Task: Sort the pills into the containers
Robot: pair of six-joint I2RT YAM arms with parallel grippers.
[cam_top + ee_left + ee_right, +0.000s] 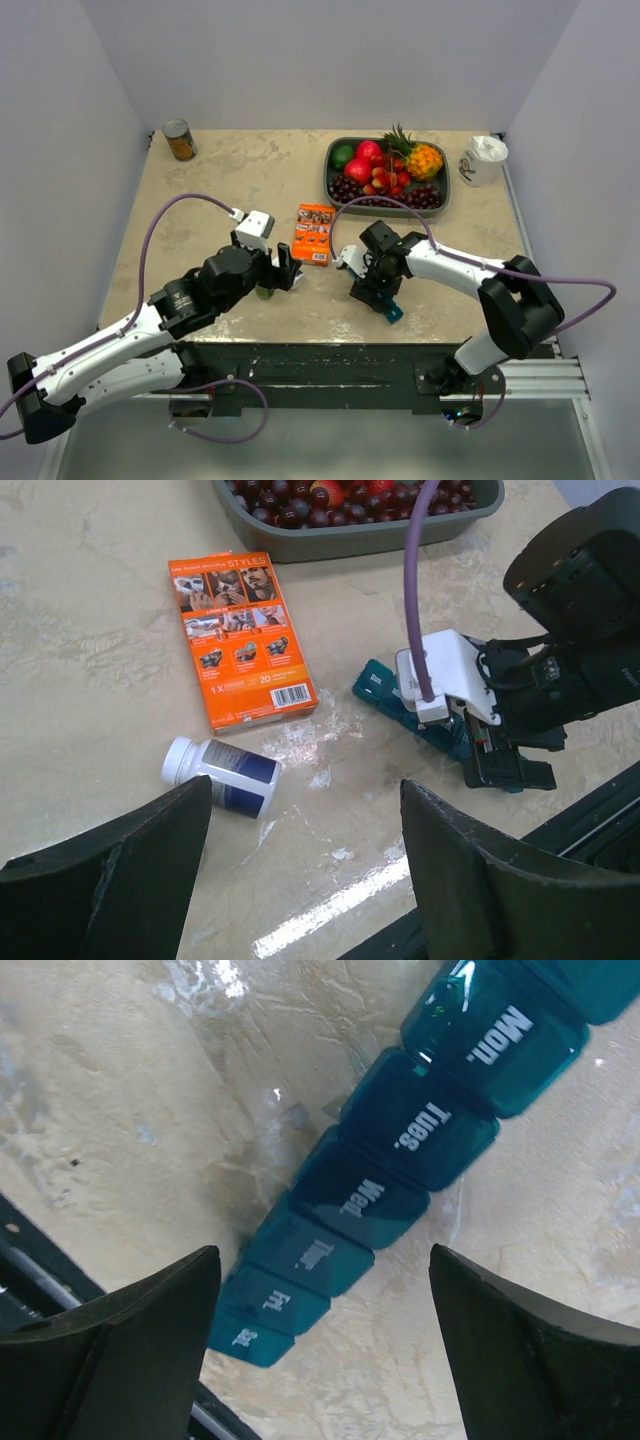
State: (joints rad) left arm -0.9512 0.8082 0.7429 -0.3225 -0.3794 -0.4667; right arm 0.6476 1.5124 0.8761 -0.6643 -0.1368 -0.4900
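Note:
The containers form one teal strip [365, 1200] lying flat on the table, its day-labelled lids all down. My right gripper [323, 1250] hovers open just above the strip's Thur and Fri end, a finger on either side and nothing held. From above, only the strip's tip [392, 312] shows under the right gripper [378, 295], close to the table's front edge. A white pill bottle with a blue label [222, 775] lies on its side. My left gripper [305, 783] stands open beside it, empty, with its left finger nearest the bottle. The pills are out of view.
An orange box [315, 233] lies flat between the arms. At the back stand a grey fruit tray [332, 180], a can [180, 139] in the far left corner and a white mug [483, 160] at the far right.

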